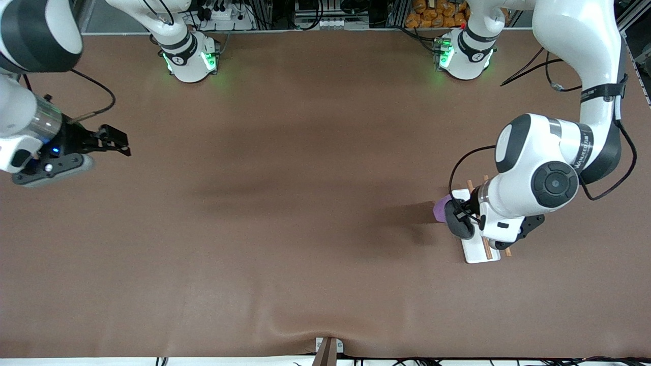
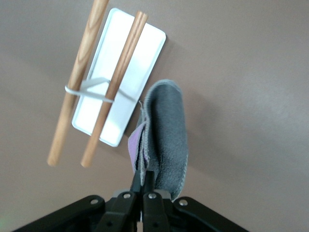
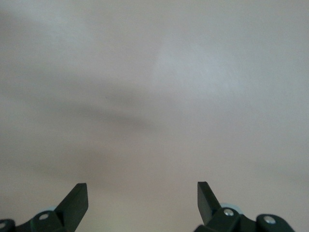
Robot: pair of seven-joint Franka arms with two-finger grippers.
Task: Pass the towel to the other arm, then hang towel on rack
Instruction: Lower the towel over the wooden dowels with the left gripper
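Observation:
My left gripper (image 1: 451, 211) (image 2: 143, 177) is shut on one edge of the towel (image 1: 439, 208) (image 2: 166, 129). The cloth hangs from it folded, grey side out with a purple strip showing. It hangs beside the rack (image 1: 477, 250) (image 2: 136, 72), at the white base's edge toward the right arm's end, and touches neither wooden rod (image 2: 79, 82) (image 2: 120, 76). A slim white bracket (image 2: 90, 87) joins the rods. The left arm hides much of the rack in the front view. My right gripper (image 1: 118, 143) (image 3: 142, 193) is moving, open and empty above the table at the right arm's end.
Black cables (image 1: 554, 86) lie on the brown table near the left arm's base. A small wooden and white fitting (image 1: 328, 348) sits at the table edge nearest the front camera. The two arm bases (image 1: 190, 58) (image 1: 464, 56) stand along the top.

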